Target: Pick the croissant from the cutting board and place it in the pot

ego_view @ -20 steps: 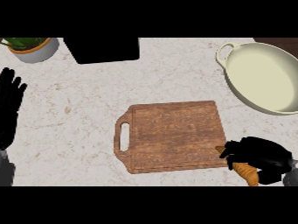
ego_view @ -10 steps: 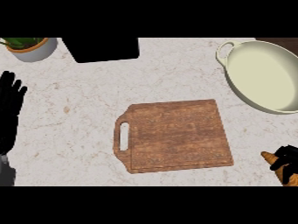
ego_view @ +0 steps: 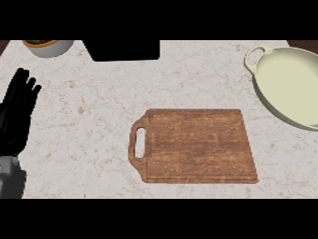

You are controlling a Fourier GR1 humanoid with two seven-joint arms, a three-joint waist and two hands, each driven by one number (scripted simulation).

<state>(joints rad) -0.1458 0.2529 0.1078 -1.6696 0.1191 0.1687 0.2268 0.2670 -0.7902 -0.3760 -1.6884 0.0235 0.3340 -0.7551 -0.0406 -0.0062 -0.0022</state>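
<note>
The left robot hand [ego_view: 11,119] rests with fingers straight, holding nothing, well left of the cutting board [ego_view: 197,145].

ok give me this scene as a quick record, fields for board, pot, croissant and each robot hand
cutting board: centre of view, bare, handle slot on its left
pot: upper right, nothing visible inside
croissant: not in view
left robot hand: open, resting at left edge
right robot hand: not in view
</note>
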